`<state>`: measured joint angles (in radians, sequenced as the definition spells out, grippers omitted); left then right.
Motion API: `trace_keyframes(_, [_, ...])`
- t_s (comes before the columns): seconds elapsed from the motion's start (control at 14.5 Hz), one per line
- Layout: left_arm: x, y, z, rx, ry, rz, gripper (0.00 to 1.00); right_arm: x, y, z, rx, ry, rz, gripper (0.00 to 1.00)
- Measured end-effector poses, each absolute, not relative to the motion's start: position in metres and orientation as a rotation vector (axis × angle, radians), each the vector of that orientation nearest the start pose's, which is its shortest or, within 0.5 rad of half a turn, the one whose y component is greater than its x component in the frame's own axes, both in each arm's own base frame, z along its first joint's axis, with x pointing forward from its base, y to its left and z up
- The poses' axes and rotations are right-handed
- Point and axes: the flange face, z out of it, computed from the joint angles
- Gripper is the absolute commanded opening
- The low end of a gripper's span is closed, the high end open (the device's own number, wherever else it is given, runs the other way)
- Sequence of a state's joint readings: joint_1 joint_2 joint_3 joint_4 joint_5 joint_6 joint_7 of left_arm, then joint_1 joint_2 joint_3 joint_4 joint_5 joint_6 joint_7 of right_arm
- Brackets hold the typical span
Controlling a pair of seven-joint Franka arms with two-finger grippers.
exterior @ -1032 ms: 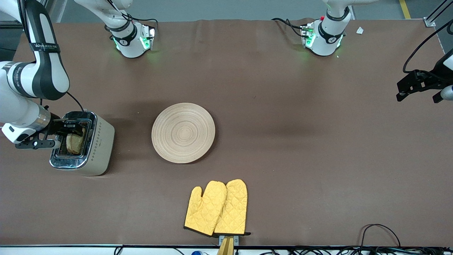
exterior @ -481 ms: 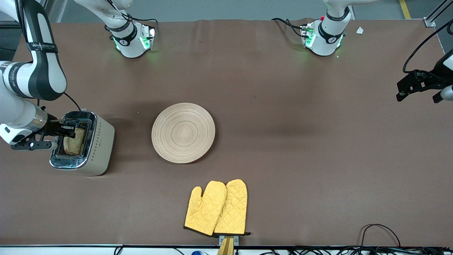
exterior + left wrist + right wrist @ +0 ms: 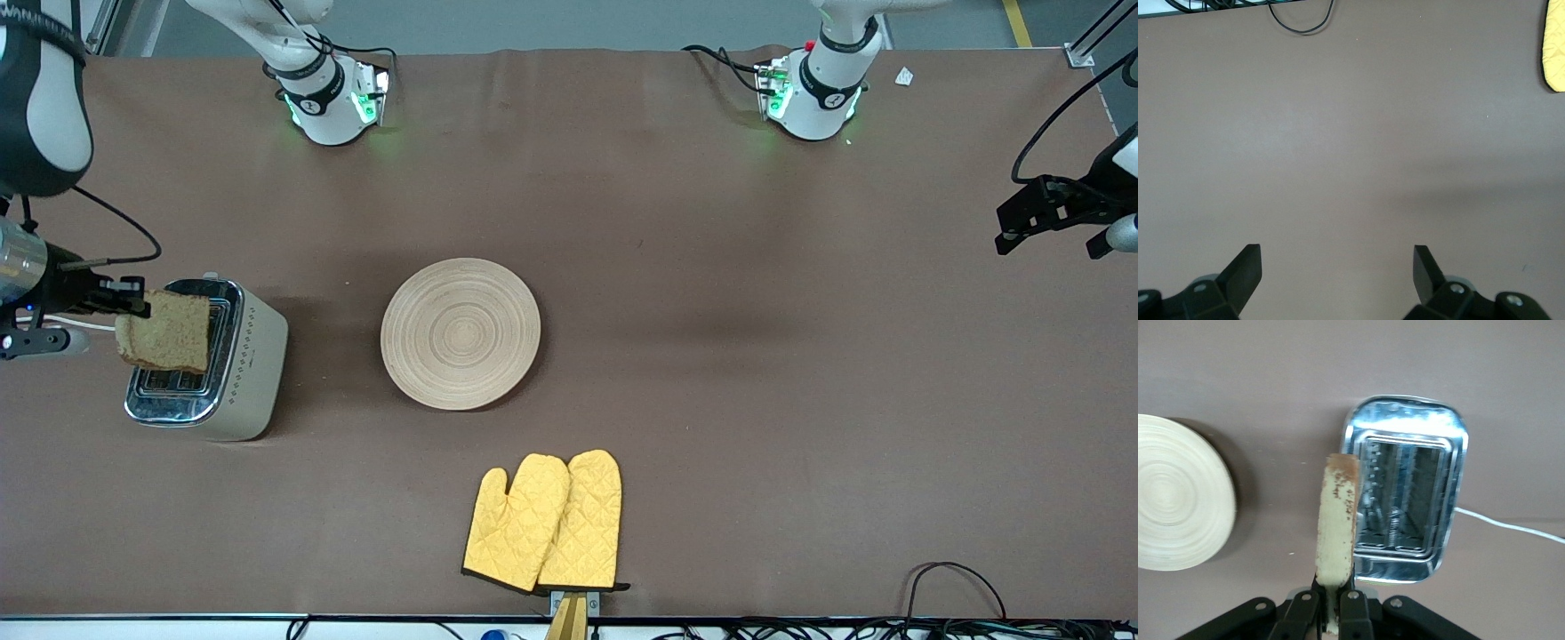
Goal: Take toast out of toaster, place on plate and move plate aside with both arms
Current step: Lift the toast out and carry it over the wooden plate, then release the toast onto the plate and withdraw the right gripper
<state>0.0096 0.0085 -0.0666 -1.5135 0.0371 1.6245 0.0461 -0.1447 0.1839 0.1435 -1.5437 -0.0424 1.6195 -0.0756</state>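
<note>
My right gripper point(image 3: 133, 300) is shut on the toast point(image 3: 165, 332), a brown speckled slice held on edge in the air over the toaster point(image 3: 238, 360). In the right wrist view the toast point(image 3: 1336, 523) stands edge-on between the shut gripper point(image 3: 1333, 603) jaws, with the empty slots of the toaster point(image 3: 1405, 505) below it. The round tan wooden plate point(image 3: 460, 333) lies flat mid-table, beside the toaster toward the left arm's end; its edge shows in the right wrist view point(image 3: 1178, 493). My left gripper point(image 3: 1031, 216) waits in the air over the left arm's end of the table, open and empty point(image 3: 1337, 267).
A pair of yellow oven mitts point(image 3: 544, 523) lies nearer the front camera than the plate; one corner shows in the left wrist view point(image 3: 1555, 47). The toaster's white cord point(image 3: 1511, 527) trails off it. Cables point(image 3: 951, 578) lie along the table's front edge.
My right gripper has lifted the toast up out of the toaster slot. The slice now hangs clear above the toaster. The left arm and the plate have not moved.
</note>
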Motion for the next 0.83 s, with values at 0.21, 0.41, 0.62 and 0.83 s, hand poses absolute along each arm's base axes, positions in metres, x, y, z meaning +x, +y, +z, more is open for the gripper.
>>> trace_keyframes(0.21, [0.563,-0.029,0.652,-3.097,0.161,-0.160,1.00,0.610,0.069,0.511,-3.071,-0.054,0.146,0.02])
trace_keyframes(0.41, [0.563,-0.029,0.652,-3.097,0.162,-0.160,1.00,0.597,0.159,0.439,-2.954,-0.055,0.095,0.02])
trace_keyframes(0.62, [0.563,-0.029,0.652,-3.097,0.163,-0.160,1.00,0.561,0.217,0.378,-2.749,0.060,0.123,0.01])
trace_keyframes(0.83, [0.563,-0.030,0.652,-3.097,0.164,-0.160,1.00,0.520,0.263,0.341,-2.673,0.105,0.044,0.01])
